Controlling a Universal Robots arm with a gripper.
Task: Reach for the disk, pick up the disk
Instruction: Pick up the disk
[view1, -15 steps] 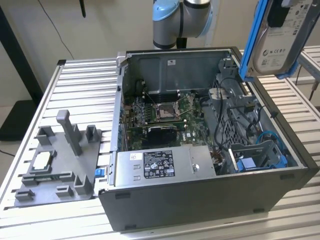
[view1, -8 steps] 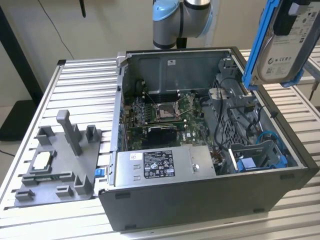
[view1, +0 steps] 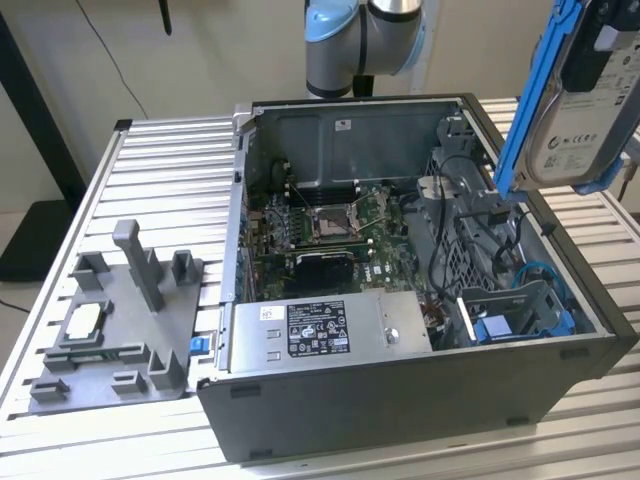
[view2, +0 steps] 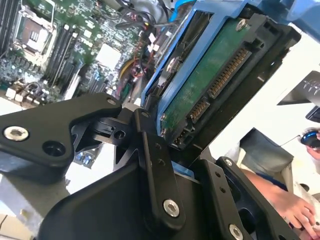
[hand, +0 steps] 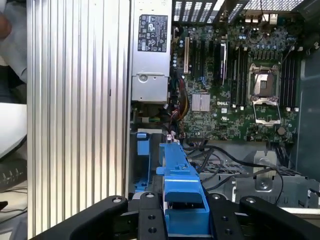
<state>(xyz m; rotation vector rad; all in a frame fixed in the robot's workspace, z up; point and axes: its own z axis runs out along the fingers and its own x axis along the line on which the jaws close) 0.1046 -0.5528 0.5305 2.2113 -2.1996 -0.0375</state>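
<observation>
Your claw (hand: 182, 220) looks clamped on the disk (view1: 585, 95), gripping its blue frame, so it hangs tilted high above the open computer case (view1: 400, 400), clear of its cables (view1: 470, 215)

disk (view1: 585, 100) cut off by frame top, end effector (view2: 167, 150) partly hiding it

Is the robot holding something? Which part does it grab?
Yes. The gripper holds the disk, lifted above the open computer case. Its fingers clamp the end of the disk's blue bracket.
</observation>
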